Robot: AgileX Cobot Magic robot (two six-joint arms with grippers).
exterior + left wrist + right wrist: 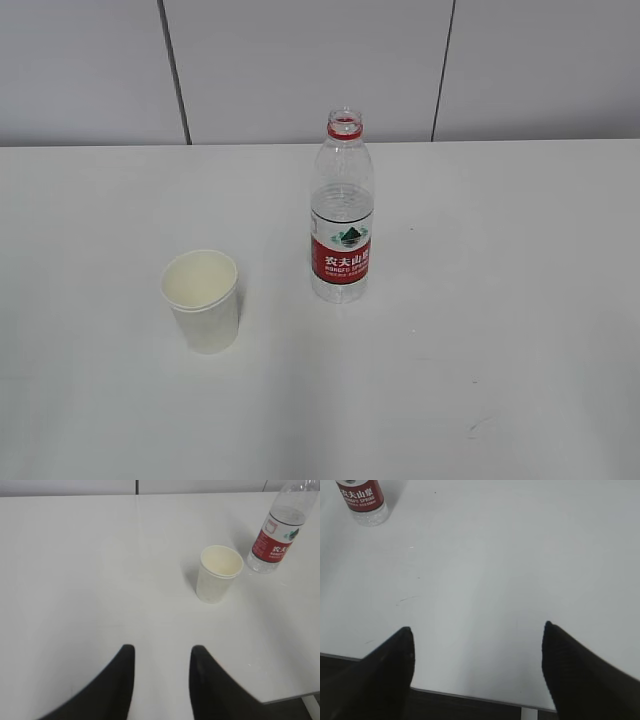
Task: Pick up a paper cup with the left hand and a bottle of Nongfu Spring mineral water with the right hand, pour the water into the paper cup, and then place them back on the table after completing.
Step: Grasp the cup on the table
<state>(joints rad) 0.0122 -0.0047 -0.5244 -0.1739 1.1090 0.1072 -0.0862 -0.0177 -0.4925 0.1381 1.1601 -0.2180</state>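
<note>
Standing upright on the white table [520, 300], the uncapped Nongfu Spring bottle [341, 215] sits just right of the empty paper cup [203, 300], apart from it, while the left hand [161, 655] hovers narrowly parted and the right hand [477, 635] gapes wide, both holding nothing.

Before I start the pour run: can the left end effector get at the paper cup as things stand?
Probably yes. The left end effector is open and empty, with bare table up to the paper cup. The bottle stands beside it, apart, not in between.
</note>
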